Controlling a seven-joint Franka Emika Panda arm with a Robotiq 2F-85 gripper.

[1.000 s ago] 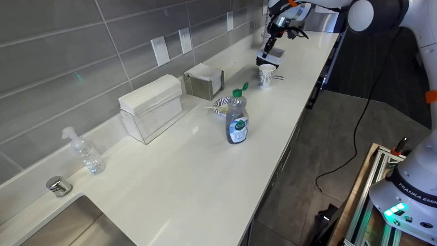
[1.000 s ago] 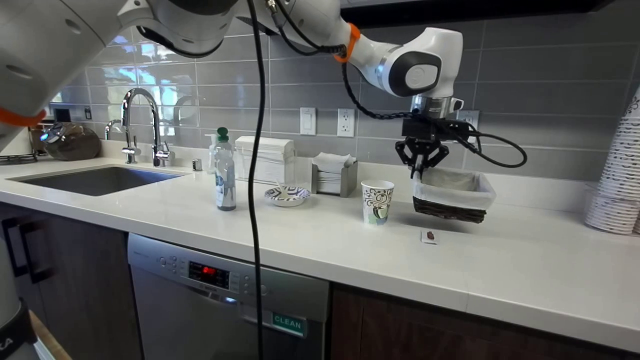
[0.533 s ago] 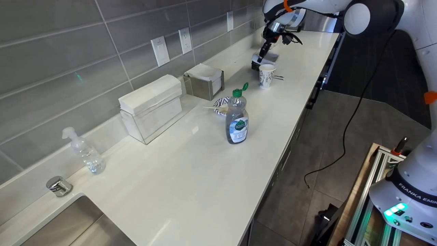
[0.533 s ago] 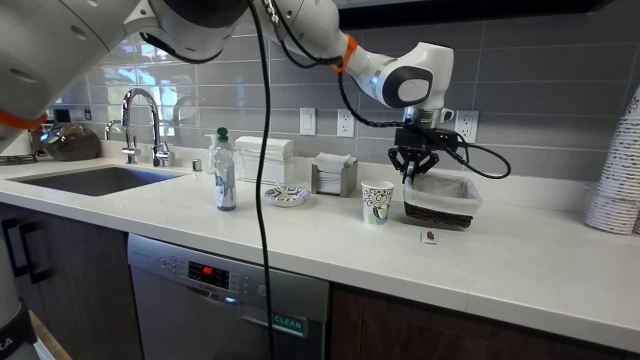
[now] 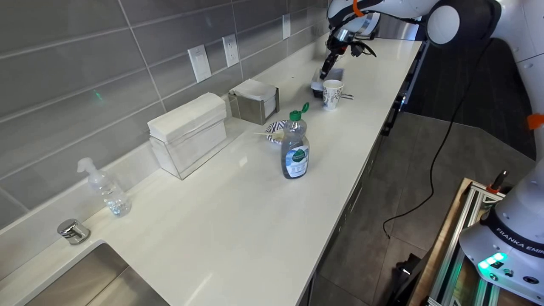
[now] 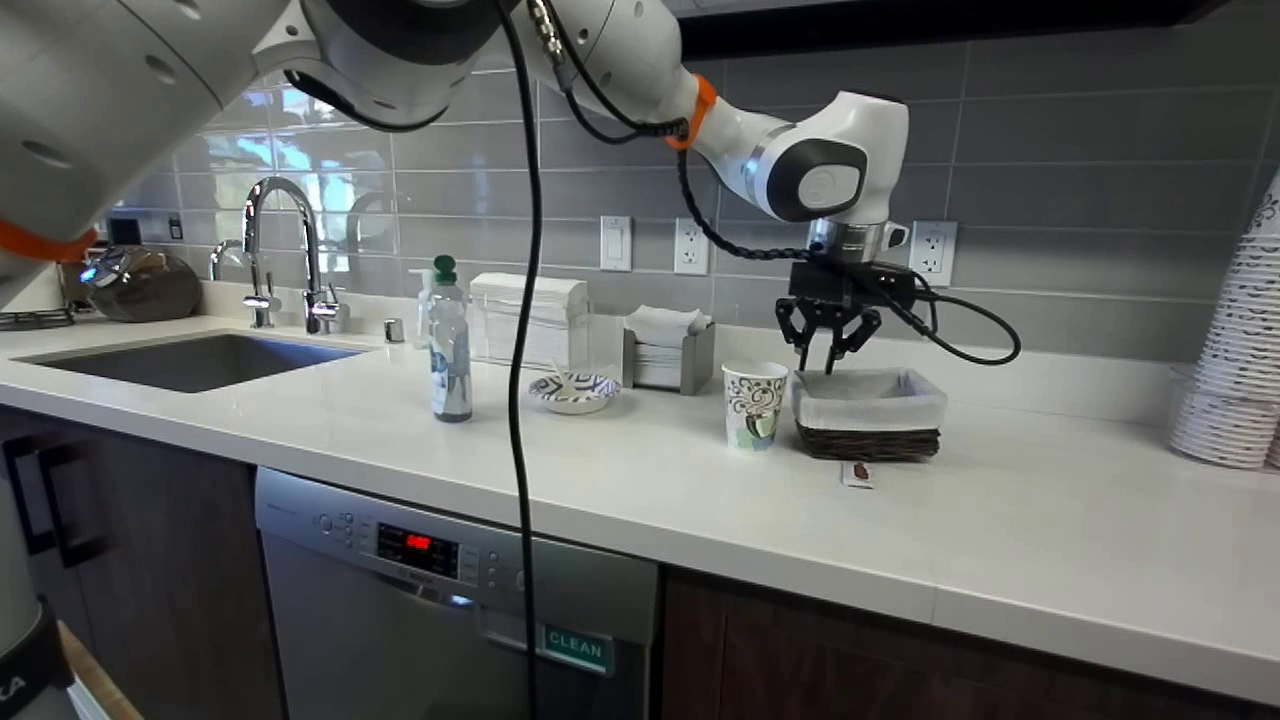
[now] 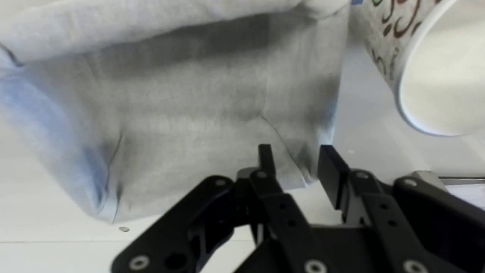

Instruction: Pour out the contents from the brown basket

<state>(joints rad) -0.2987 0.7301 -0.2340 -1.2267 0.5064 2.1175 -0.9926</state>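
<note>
The brown basket [image 6: 868, 444], dark wicker with a pale cloth liner [image 6: 862, 405], sits level on the counter. It also shows in an exterior view [image 5: 317, 92], partly behind the cup. In the wrist view the liner [image 7: 182, 98] fills much of the picture, and I see nothing lying in it. My gripper [image 6: 817, 366] is open at the basket's end near the cup. In the wrist view its fingertips [image 7: 296, 151] stand apart with nothing between them, over the liner's corner. A small packet [image 6: 857, 474] lies on the counter in front of the basket.
A paper cup [image 6: 755, 405] stands close beside the basket and shows in the wrist view [image 7: 447, 76]. A napkin holder [image 6: 697, 358], a patterned bowl [image 6: 575, 392] and a soap bottle [image 6: 451, 350] stand farther along. Stacked cups [image 6: 1235, 350] stand at the far side. The tiled wall is behind.
The basket was held tilted above the counter, then came down toward the cup. It now rests level on the counter, and my gripper has opened and let go.
</note>
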